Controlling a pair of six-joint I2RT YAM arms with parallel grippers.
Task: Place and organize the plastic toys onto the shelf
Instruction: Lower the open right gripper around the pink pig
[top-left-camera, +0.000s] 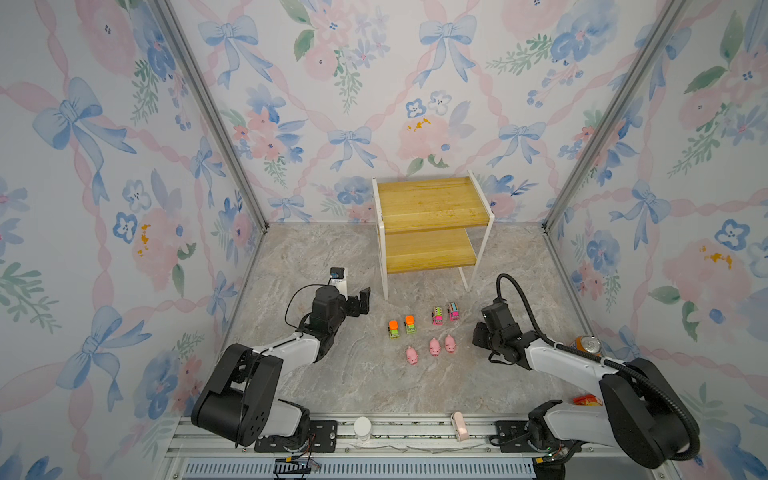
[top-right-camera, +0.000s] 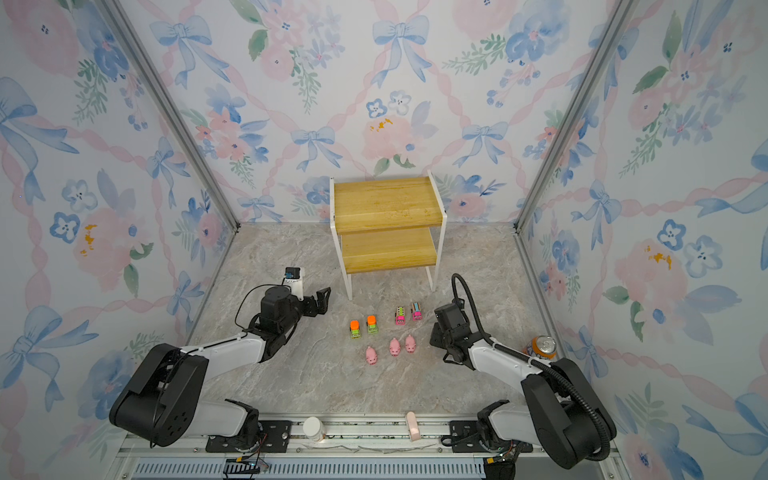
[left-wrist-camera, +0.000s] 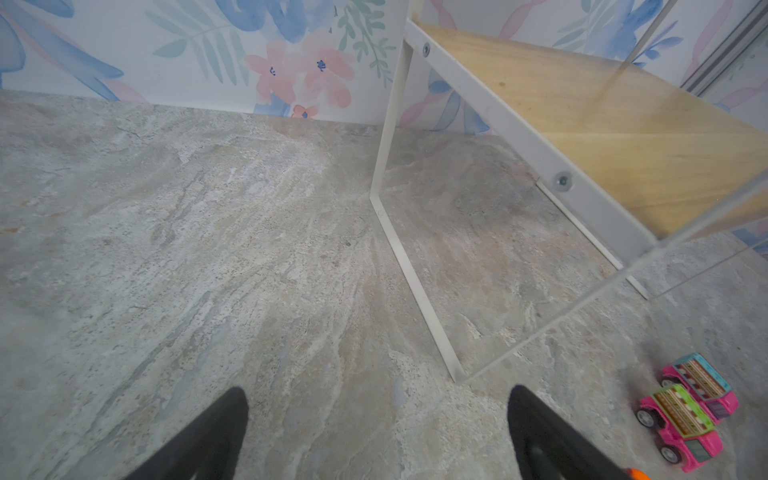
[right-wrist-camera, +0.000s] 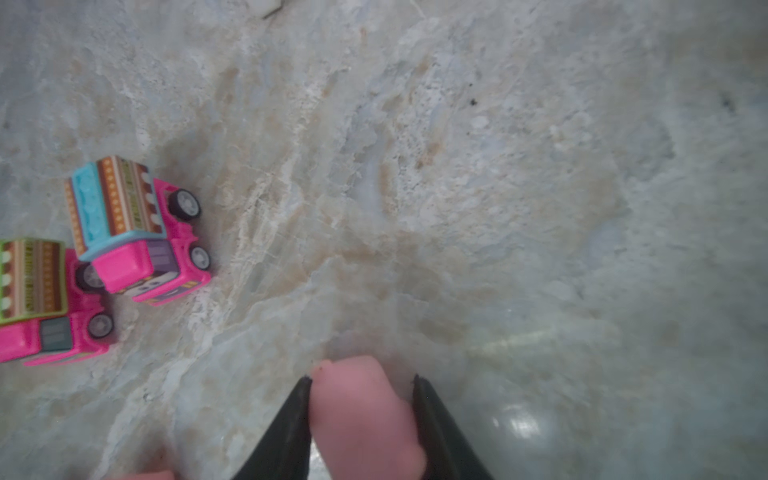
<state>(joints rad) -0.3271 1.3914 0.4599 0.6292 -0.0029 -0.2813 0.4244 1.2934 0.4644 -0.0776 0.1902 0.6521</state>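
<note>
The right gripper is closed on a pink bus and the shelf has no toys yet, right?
No: the right wrist view shows the right gripper closed on a pink pig, not a bus. The shelf has no toys yet.

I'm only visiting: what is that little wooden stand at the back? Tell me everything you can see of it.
The shelf is a small two-tier stand. It has two yellowish wood-grain boards, with the lower board directly beneath the upper one. A thin white frame, metal by its look, holds them with round screws that show in the left wrist view. It stands upright on the marbled table, close to the flowered back wall. Both boards are bare, and only the table visibly touches it.
</note>
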